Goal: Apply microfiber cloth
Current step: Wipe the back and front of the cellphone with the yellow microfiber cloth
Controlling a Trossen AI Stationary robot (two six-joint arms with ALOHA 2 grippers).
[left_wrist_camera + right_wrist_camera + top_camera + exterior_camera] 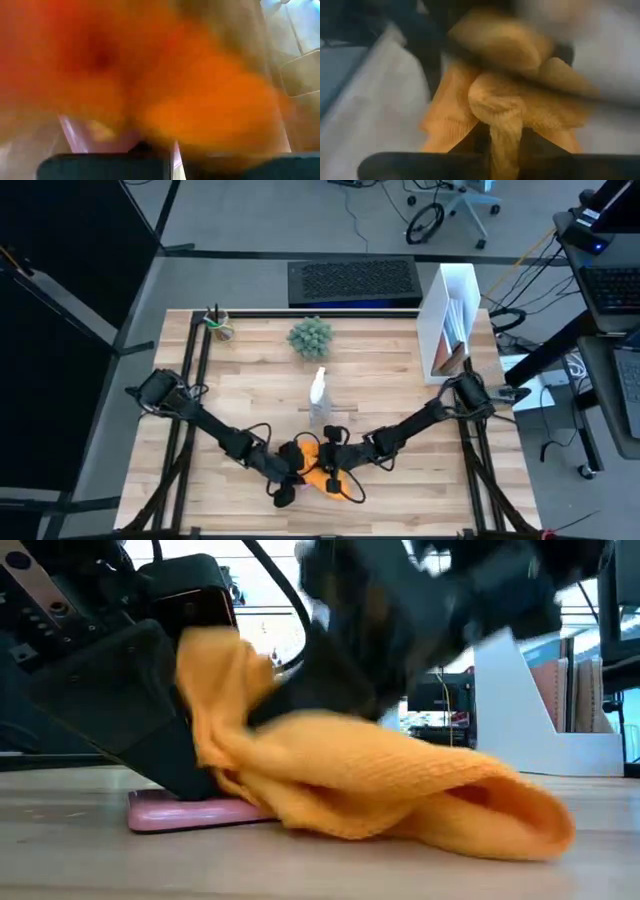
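Meeting near the front middle of the wooden desk (pixel 400 480), both dark arms are seen from above with their end effectors brought together over the orange microfiber cloth (pixel 322 467). The cloth is bunched into a loose heap, partly resting on the desk and partly draped over a flat pink-edged phone (pixel 190 811) that lies on the wood, as the level view shows.

The right end effector (pixel 506 137) is clenched on a gathered fold of the cloth, which is pinched between its two dark fingers (pixel 480 137) in its own wrist view. The left end effector (pixel 285 492) is set just beside the cloth, and in the level view its dark body is pressed down at the phone's near end with cloth hanging against it. Whether its fingers are closed or released cannot be told, since its wrist view is filled with blurred orange fabric.

Farther back on the desk, a clear spray bottle (pixel 319 394) is stood upright just behind the cloth. A small green plant (pixel 311 336), a cup of pens (pixel 219 326) and a white file holder (pixel 448 320) are placed well apart from the work.
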